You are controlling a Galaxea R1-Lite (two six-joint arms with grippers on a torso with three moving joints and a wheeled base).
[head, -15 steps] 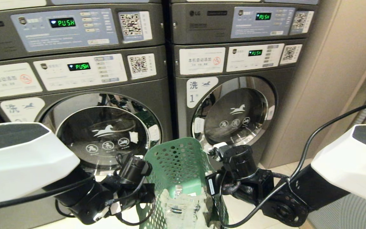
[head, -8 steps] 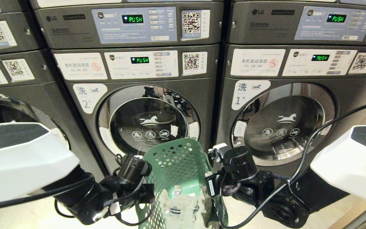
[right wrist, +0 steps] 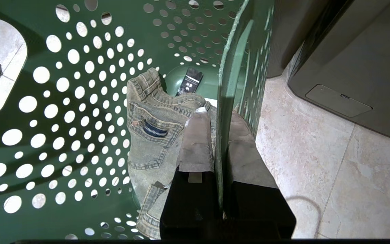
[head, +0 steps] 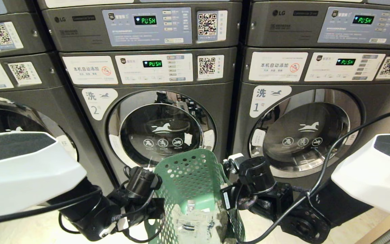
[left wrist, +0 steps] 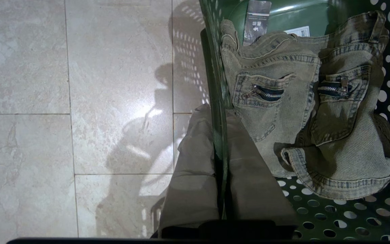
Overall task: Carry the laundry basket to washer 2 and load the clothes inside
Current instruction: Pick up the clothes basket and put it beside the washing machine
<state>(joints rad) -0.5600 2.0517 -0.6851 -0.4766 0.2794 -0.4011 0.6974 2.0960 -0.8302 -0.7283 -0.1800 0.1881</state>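
Laundry basket (head: 190, 189) held above the tiled floor (left wrist: 73, 118), directly before washer 2 (head: 161, 130). Left tool (left wrist: 219, 135) and right tool (right wrist: 219, 135) each pinch a side rim. Denim clothes (left wrist: 303, 125) lie inside. Washer 1 (head: 305, 130) stands just beside, its door closed.

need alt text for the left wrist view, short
The left gripper is shut on the laundry basket, one of its fingers outside the green perforated wall and the other inside. The clothes, a faded denim garment with two zip pockets, lie in the basket, with pale floor tiles below.
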